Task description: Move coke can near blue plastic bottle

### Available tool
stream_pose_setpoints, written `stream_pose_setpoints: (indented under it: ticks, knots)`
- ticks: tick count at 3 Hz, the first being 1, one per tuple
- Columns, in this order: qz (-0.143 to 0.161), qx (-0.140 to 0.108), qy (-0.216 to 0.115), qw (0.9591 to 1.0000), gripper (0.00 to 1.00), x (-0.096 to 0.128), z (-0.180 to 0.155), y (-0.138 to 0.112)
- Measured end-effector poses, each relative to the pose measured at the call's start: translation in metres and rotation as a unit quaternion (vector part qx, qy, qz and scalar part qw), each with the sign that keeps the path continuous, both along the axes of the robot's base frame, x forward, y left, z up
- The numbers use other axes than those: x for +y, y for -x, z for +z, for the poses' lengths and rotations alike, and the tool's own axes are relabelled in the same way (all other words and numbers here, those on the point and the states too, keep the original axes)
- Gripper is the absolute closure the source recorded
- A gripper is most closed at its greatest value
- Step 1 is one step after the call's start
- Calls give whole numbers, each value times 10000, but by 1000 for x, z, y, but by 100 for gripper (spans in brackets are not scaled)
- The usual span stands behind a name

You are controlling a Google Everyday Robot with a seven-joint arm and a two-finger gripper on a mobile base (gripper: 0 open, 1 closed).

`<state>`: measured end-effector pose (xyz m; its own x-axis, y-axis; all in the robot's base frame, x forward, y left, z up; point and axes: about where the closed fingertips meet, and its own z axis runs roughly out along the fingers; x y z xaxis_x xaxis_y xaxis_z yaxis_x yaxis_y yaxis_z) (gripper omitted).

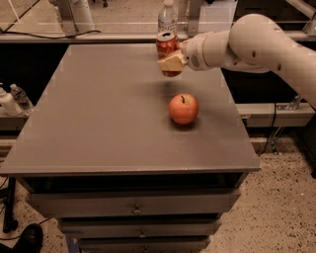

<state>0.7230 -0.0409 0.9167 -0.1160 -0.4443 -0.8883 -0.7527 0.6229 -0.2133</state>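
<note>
The red coke can [166, 47] with a silver top is held off the grey table [108, 118] at the far middle. My gripper [170, 62] reaches in from the right on its white arm and is shut on the can, with a cream fingertip [168, 63] across the can's front. The clear bottle [168, 18] with a white cap and white label stands just behind the can at the table's far edge. The can is directly in front of the bottle and hides its base.
A red-orange apple [183, 108] sits on the table, right of middle. Small bottles [9, 101] stand on a lower ledge off the table's left side. Drawers [136, 205] run below the table's front edge. A white post [74, 15] stands at the far left.
</note>
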Motion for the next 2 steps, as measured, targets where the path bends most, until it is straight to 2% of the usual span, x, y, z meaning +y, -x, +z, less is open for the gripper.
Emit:
stream_pose_setpoints:
  ticks: [1,2]
  knots:
    - [-422,-7,-72,9991,100,-62,-1,-15]
    - [-539,-25,-378,9978,100,-98,-14,-41]
